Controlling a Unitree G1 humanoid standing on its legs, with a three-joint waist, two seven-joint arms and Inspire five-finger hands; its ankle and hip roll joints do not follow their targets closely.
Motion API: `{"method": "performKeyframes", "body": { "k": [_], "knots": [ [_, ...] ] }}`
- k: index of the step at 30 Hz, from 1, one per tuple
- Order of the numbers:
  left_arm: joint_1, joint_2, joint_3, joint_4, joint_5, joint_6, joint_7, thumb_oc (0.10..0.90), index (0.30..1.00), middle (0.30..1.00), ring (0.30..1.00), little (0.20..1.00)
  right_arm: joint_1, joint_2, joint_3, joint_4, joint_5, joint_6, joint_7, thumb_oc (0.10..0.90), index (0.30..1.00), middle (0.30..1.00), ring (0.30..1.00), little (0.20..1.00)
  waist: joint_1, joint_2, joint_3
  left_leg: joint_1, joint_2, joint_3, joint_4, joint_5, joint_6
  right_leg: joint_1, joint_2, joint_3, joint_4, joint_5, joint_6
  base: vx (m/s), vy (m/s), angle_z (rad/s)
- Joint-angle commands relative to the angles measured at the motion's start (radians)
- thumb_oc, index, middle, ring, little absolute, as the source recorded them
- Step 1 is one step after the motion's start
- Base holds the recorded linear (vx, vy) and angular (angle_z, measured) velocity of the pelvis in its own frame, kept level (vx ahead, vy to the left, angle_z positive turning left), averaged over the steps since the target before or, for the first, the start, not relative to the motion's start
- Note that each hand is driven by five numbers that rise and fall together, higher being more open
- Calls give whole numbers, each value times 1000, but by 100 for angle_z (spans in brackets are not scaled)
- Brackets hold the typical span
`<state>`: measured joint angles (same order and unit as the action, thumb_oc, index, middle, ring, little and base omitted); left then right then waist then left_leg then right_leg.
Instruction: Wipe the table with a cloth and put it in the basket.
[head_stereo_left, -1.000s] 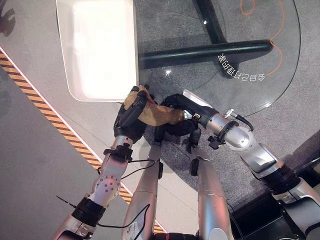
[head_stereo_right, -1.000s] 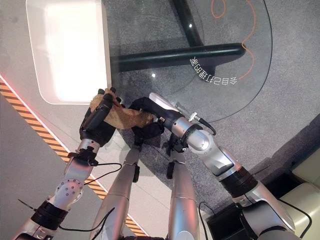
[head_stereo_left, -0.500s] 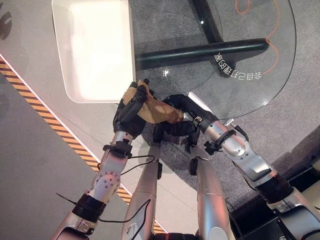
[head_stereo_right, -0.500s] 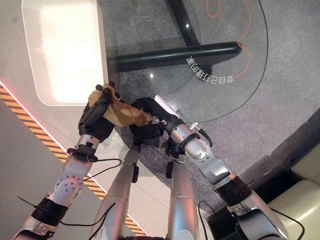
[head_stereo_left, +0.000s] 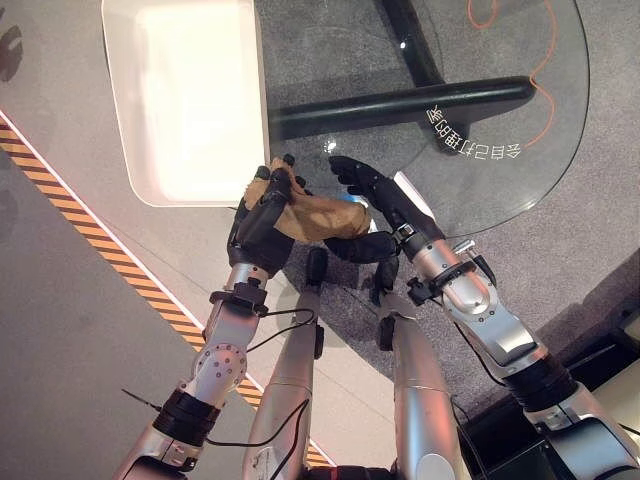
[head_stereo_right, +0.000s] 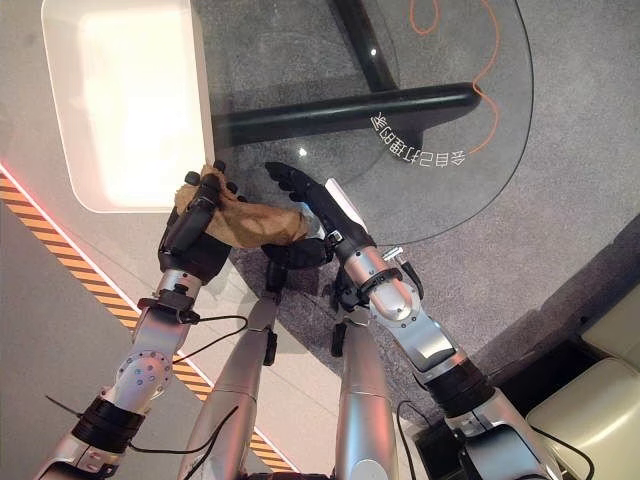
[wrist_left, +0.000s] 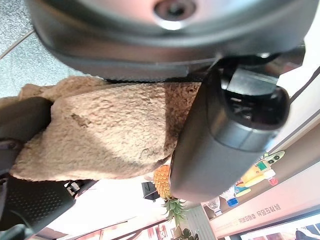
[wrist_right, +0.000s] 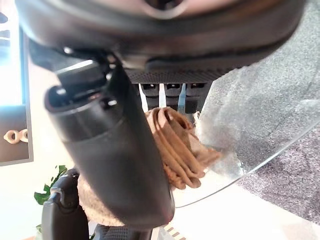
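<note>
White characters on the glass table can be read.

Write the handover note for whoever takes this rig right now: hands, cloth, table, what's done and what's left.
Left hand: shut on the tan cloth, held at the near edge of the glass table.
Right hand: open, fingers straight out over the glass, thumb under the cloth's other end.
White tray-like basket sits on the table on the robot's left, nothing in it.
Done: cloth picked up. Whether the wiping is done cannot be told.
Left: put the cloth in the basket.
</note>
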<state>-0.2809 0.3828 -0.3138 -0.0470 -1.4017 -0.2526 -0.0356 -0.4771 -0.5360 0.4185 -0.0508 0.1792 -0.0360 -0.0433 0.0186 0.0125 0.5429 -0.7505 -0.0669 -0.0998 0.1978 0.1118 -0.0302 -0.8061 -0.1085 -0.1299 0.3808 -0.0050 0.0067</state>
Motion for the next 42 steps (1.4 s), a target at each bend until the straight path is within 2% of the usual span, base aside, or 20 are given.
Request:
{"method": "performKeyframes", "body": {
  "k": [1,2,6,11,19,26,30,31,34,42],
  "knots": [
    [25,-31,39,-169,88,-92,-77,100,300,300,300,200,-12,20,-83,-175,22,-121,-26,800,900,900,900,900,-11,28,-23,7,-6,105,26,-13,88,56,20,71,-156,132,50,0,0,0],
    [26,-32,41,-169,91,-100,-73,100,300,300,300,200,-10,20,-85,-176,24,-121,-25,800,900,900,900,900,-11,28,-23,7,-6,105,27,-13,88,56,20,72,-155,132,50,0,0,0],
    [23,-40,110,-148,84,-259,-54,100,300,300,300,200,0,28,-103,-168,41,-113,-38,800,900,900,900,900,-8,25,-23,18,-4,105,29,-20,85,66,22,71,-148,119,46,0,0,0],
    [-18,-11,214,-137,117,-360,4,100,300,300,300,200,16,35,-134,-150,62,-101,-39,800,900,900,900,900,-9,30,-23,28,-4,104,40,-25,76,75,21,73,-137,104,40,3,7,0],
    [-73,1,318,-110,172,-441,54,100,300,300,300,200,53,47,-171,-127,78,-91,-23,800,900,900,900,900,-20,39,-23,29,-4,108,64,-37,70,76,21,80,-117,82,28,17,50,-2],
    [-134,12,356,-77,289,-503,175,100,300,300,300,200,45,50,-166,-109,75,-56,-12,800,900,900,900,900,-29,42,-23,19,-2,114,80,-43,66,64,25,92,-104,72,21,19,58,-3],
    [-214,41,381,13,437,-556,353,100,300,300,300,200,18,45,-147,-73,81,-21,-7,800,900,900,900,900,-38,42,-23,0,1,119,96,-48,62,42,27,102,-90,66,17,25,85,-5],
    [-223,45,381,20,458,-557,379,100,300,300,300,200,16,43,-145,-70,83,-19,-6,800,900,900,900,900,-39,42,-23,-3,2,120,98,-48,62,39,28,103,-89,66,16,23,85,-4],
    [-299,83,384,111,593,-568,547,100,300,300,300,200,-4,28,-132,-38,102,1,-2,800,900,900,900,900,-49,40,-23,-24,5,124,107,-48,60,15,31,112,-80,65,14,24,97,-3],
    [-495,220,342,357,830,-552,845,100,300,300,300,200,-24,-20,-100,8,149,8,-1,800,900,900,900,900,-84,24,-23,-65,14,142,119,-53,60,-32,39,137,-84,78,16,26,119,-5]
  ]
}}
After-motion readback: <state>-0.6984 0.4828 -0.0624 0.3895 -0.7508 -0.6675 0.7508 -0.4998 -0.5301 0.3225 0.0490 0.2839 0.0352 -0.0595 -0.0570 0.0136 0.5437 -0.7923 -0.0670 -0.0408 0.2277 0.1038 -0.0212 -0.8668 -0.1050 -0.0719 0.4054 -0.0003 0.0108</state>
